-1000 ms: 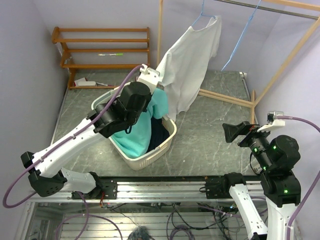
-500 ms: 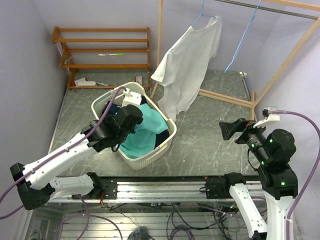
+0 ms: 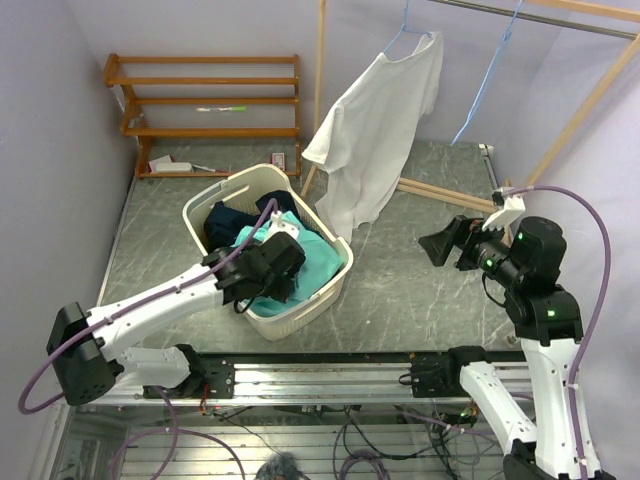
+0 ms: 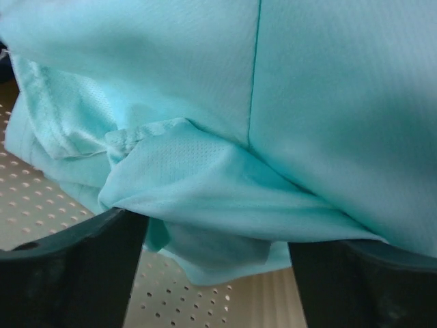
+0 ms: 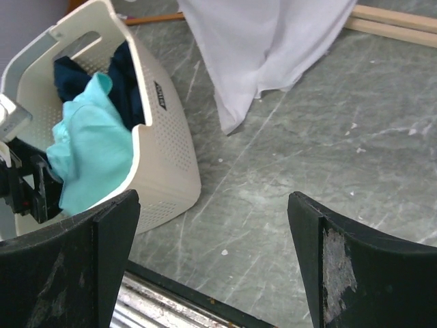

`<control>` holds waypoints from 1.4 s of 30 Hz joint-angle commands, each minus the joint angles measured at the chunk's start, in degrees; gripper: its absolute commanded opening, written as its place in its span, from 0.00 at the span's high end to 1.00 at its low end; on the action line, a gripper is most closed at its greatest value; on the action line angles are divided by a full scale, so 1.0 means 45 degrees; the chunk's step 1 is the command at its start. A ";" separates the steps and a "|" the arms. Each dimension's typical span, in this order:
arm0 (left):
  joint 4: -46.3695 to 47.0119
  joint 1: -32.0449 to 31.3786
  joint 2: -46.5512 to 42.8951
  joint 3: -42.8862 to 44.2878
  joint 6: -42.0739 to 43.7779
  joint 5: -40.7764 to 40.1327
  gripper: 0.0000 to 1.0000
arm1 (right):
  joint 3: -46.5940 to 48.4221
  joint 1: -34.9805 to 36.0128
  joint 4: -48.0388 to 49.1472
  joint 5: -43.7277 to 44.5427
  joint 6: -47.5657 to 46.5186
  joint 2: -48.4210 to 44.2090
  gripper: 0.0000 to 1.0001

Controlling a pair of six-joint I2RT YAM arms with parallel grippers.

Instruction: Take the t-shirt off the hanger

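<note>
The white t-shirt hangs on a light blue hanger from the rail at the back; its lower hem shows in the right wrist view. My left gripper is down inside the cream laundry basket, its jaws wide apart with a teal garment draped over and between them. My right gripper is open and empty, above the stone tabletop to the right of the t-shirt and apart from it.
The basket holds teal and dark blue clothes. A second blue hanger hangs empty on the metal rail. The wooden rack frame stands behind the t-shirt. A wooden shelf stands at the back left.
My left arm has come down from beside the t-shirt's left edge into the basket, and the t-shirt hangs slack. My right gripper has moved left toward the t-shirt.
</note>
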 commanded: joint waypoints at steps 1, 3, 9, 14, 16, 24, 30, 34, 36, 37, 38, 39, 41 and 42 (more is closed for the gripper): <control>-0.0205 0.0058 -0.1285 0.1045 -0.0024 0.0303 0.05 | 0.0682 0.0042 0.0898 -0.1525 0.0116 0.0416 0.11; -0.0591 0.0063 -0.1820 0.1626 0.0179 0.0096 0.01 | 0.0899 0.0046 0.1239 -0.2159 0.0328 0.0863 0.13; -0.0167 0.0069 -0.4115 0.2390 0.1229 0.0229 0.01 | 0.2621 0.0028 0.1947 -0.2697 0.0747 0.2719 0.19; 0.1954 0.0060 -0.6660 0.1113 0.1831 0.0588 0.01 | 0.4948 0.0047 0.2781 -0.2959 0.1606 0.4453 0.24; 0.2350 0.0061 -0.7183 0.0728 0.1842 0.0394 0.03 | 0.5999 0.0093 0.3028 -0.2926 0.1898 0.5153 0.25; 0.2721 0.0077 -0.7684 -0.0536 0.1956 0.0225 0.13 | 1.1000 0.2345 0.2882 -0.0727 0.1898 0.8949 0.28; 0.2260 0.0094 -0.7747 -0.0583 0.1617 0.0264 0.13 | 1.6919 0.3835 0.0394 0.3973 0.1195 1.3297 0.20; 0.2331 0.0093 -0.7997 -0.0666 0.1657 0.0499 0.15 | 1.7055 0.3835 0.1337 0.6103 0.1290 1.4252 0.20; 0.2250 0.0099 -0.8139 -0.0662 0.1618 0.0259 0.15 | 1.6516 0.3835 0.1990 0.6468 0.1471 1.4310 0.21; 0.2228 0.0091 -0.8235 -0.0668 0.1607 0.0188 0.15 | 1.6371 0.3835 0.2222 0.6503 0.1572 1.4352 0.22; 0.2218 0.0107 -0.8323 -0.0679 0.1574 0.0160 0.15 | 1.6243 0.3853 0.2439 0.6449 0.1634 1.4386 0.23; 0.2207 0.0096 -0.8395 -0.0690 0.1550 0.0136 0.15 | 1.6166 0.3865 0.2606 0.6315 0.1688 1.4442 0.24; 0.2102 0.0090 -0.8533 -0.0705 0.1451 -0.0010 0.15 | 1.6152 0.3947 0.2793 0.6251 0.1787 1.4546 0.25; 0.2056 0.0100 -0.8607 -0.0708 0.1381 -0.0090 0.15 | 1.6138 0.4040 0.2889 0.6278 0.1780 1.4589 0.25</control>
